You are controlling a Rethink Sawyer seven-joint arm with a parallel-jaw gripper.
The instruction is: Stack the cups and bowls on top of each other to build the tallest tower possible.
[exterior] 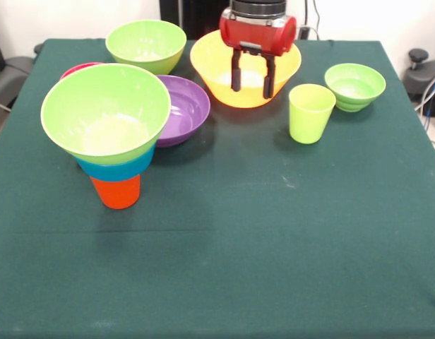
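A tower stands at the left: an orange cup on the cloth, a blue bowl on it, and a wide lime green bowl on top. My gripper hangs open and empty at the far middle, over the yellow bowl. A purple bowl sits right of the tower. Another lime green bowl sits at the back left. A lime green cup and a small lime green bowl stand at the right. A magenta-red rim peeks out behind the tower. The red cup is not seen.
The table is covered with a dark green cloth. Its edges run along both sides of the view. Dark equipment stands off the table at the far right, and a dark chair-like shape at the far left.
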